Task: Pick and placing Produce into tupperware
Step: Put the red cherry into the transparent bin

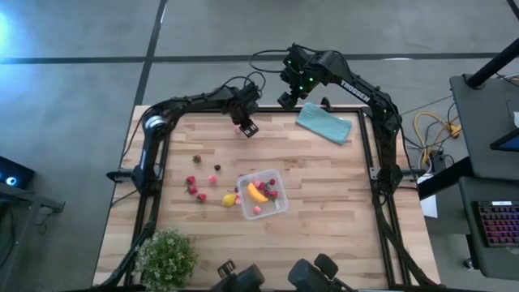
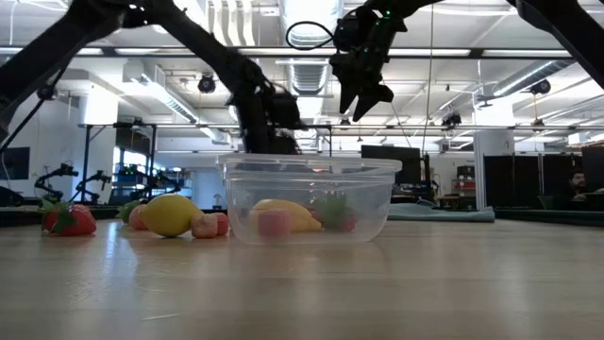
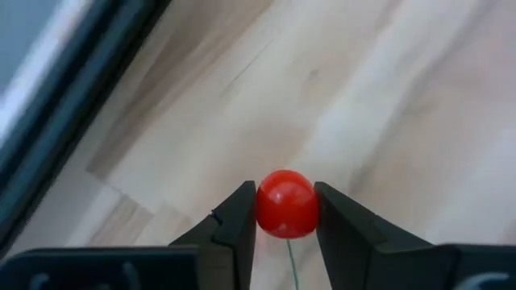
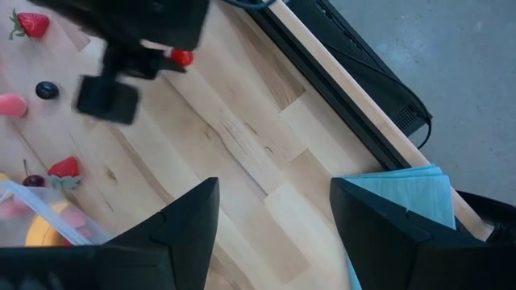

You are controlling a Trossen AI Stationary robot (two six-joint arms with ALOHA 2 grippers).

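A small, round, glossy red fruit [image 3: 286,204] with a thin stalk was clamped between the two dark, wedge-shaped fingers of the left pincer [image 3: 286,221]; in the high view that pincer [image 1: 243,127] was seen near the far edge of the tabletop [image 1: 324,195], which was built of pale, butcher-block wood strips. The right pincer [image 4: 274,217] was held above the far edge beside the folded teal cloth [image 1: 323,123], its blunt fingers spread wide with nothing between them. The tupperware [image 1: 262,194], a clear, colourless plastic box with rounded corners, was set near the middle of the tabletop; a curved yellow banana [image 1: 257,193], a pink piece and red strawberry-like pieces were seen inside it, though their outlines were softened by the wall in the low view [image 2: 310,203]. A smooth yellow lemon [image 1: 229,199] was lying just beside the box, toward the left arm's side; further red and pink pieces [image 1: 195,191] and one dark piece [image 1: 217,169] were scattered farther that way, too small for their surfaces to be made out. A leafy green plant [image 1: 167,257] was placed at the near corner on the left arm's side; its base was cut off from sight.
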